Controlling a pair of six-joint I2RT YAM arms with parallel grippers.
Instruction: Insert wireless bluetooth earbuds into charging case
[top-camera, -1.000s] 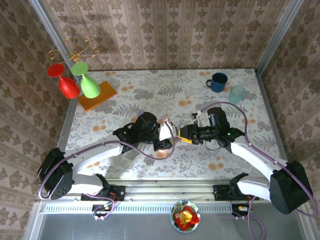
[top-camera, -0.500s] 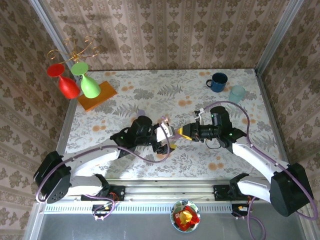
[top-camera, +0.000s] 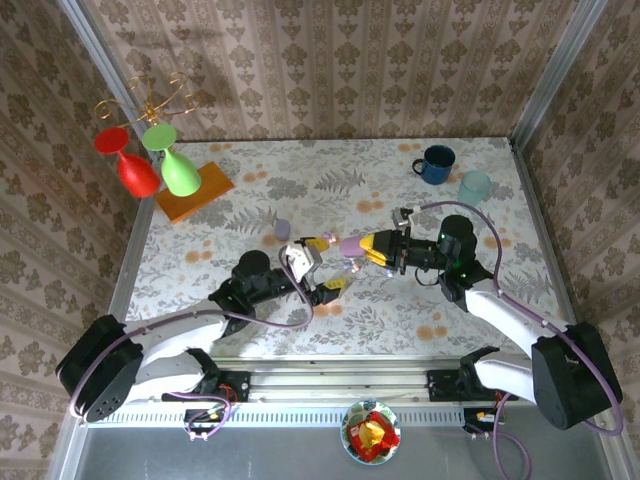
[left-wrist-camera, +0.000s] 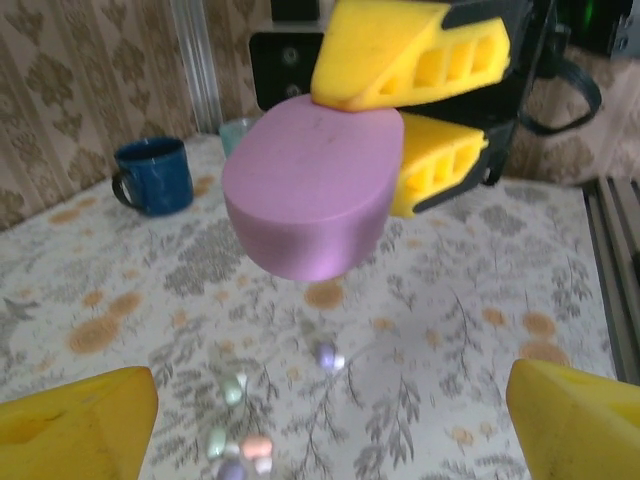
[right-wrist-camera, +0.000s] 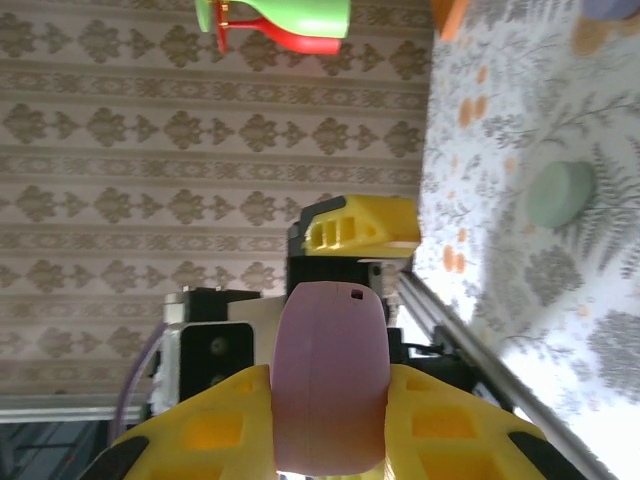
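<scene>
1. The wireless bluetooth earbuds (left-wrist-camera: 258, 447) are down on the flowered surface (left-wrist-camera: 450, 330). In the left wrist view we see a small cluster of pastel buds low in the picture, and one lilac bud (left-wrist-camera: 325, 355) lies a little apart from the rest.
2. Up above them is the lilac charging case (left-wrist-camera: 310, 195), held clear of the surface, and none of the buds touches it.
3. The right end effector (top-camera: 365, 245) is pinching that case, with its yellow fingers (left-wrist-camera: 400, 50) pressing on it from two sides. In the right wrist view we see the case wedged between those two fingers.
4. The left end effector (top-camera: 328, 266) is spread wide with nothing between its fingers. In its own camera the two yellow fingertips (left-wrist-camera: 75, 420) sit at the bottom corners, well apart.
5. From above, we see the two end effectors facing each other near the middle of the surface, with the case just beside the left one's fingertips.
6. Over in the right wrist view a mint-green round case (right-wrist-camera: 560, 193) lies flat on the surface.
7. At the far right corner, a blue mug (top-camera: 435, 163) and a pale cup (top-camera: 474, 187) stand near each other. At the far left, an orange block (top-camera: 193, 190) sits beside a red glass (top-camera: 135, 172) and a green glass (top-camera: 178, 170).
</scene>
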